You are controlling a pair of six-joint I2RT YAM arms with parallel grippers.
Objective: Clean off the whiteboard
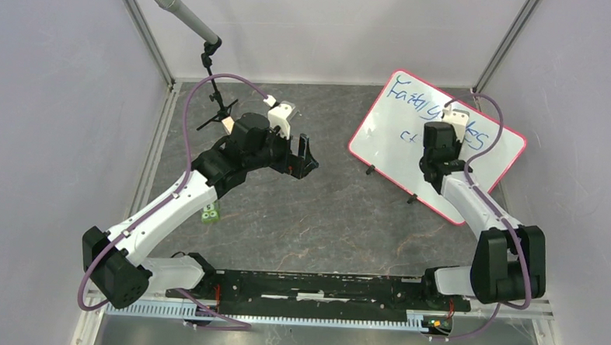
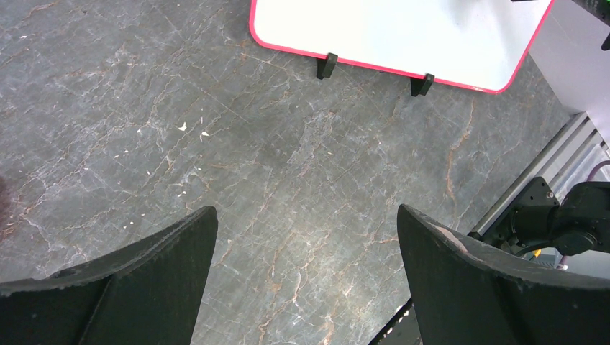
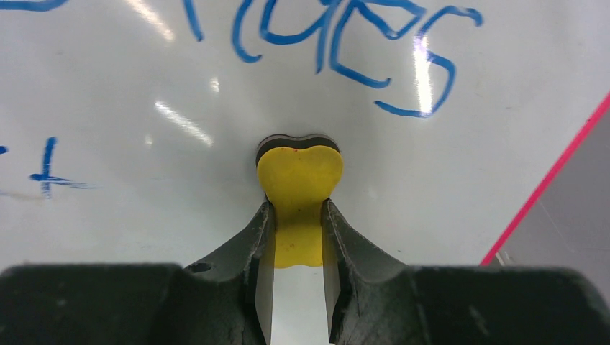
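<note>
The whiteboard (image 1: 401, 138), white with a pink-red frame and blue handwriting, lies tilted at the back right of the table. My right gripper (image 1: 451, 117) hangs over its middle, shut on a small yellow eraser (image 3: 300, 194) with a dark felt underside that sits on the board just below the blue writing (image 3: 345, 50). My left gripper (image 1: 303, 153) is open and empty above the table's middle. In the left wrist view the whiteboard's near edge (image 2: 374, 36) and black feet (image 2: 327, 66) lie ahead of the open gripper (image 2: 306, 215).
A microphone on a stand (image 1: 186, 18) rises at the back left. A small green block (image 1: 210, 212) lies under the left arm. A black rail (image 1: 321, 286) runs along the near edge. Grey walls enclose the marbled table.
</note>
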